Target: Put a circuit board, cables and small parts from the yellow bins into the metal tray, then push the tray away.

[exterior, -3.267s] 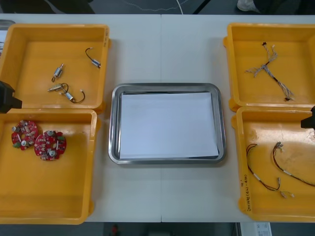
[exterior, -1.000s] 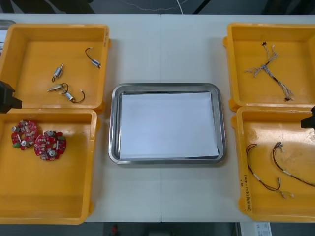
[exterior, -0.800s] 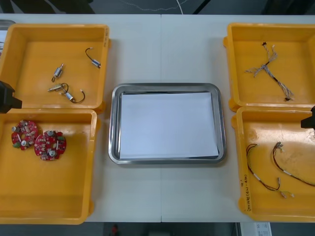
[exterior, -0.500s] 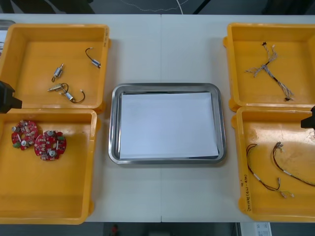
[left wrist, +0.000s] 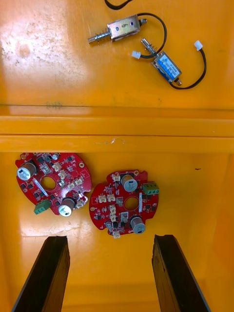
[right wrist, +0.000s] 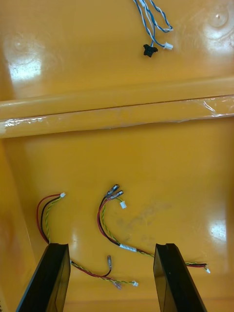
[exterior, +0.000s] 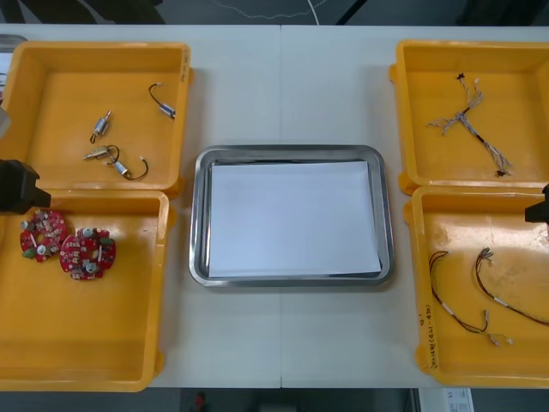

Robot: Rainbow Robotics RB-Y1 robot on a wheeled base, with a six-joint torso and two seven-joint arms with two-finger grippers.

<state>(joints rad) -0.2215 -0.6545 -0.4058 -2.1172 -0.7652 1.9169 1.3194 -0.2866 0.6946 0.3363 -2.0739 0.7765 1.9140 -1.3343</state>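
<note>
**solderfan:** Where are you in the job? Anything in the tray yet?

**me:** Nope. Front view: the metal tray (exterior: 292, 153) sits between the yellow bins (exterior: 86, 335), white inside, nothing in it, so I'd call this the very first pick. My left gripper (exterior: 17, 186) hangs at the wall between the two left bins, right by the two circuit boards (exterior: 87, 253). My right gripper (exterior: 540, 209) sits at the right edge, over the right-hand bins.

**solderfan:** And the fingers?

**me:** Right wrist view: fingers (right wrist: 51, 278) spread wide, gripping nothing, with the red and yellow cables (right wrist: 109, 229) on the bin floor beneath them (not touching, far as I can tell). Left wrist view: fingers (left wrist: 48, 273) wide too, and empty. The nearer circuit board (left wrist: 124, 207) lies ahead between them, the second board (left wrist: 52, 183) is just beside it, and the small metal parts (left wrist: 124, 30) are past the wall in the next bin. Next, I reckon, I drop straight down and straddle that board's rim without clipping its neighbour.
</note>
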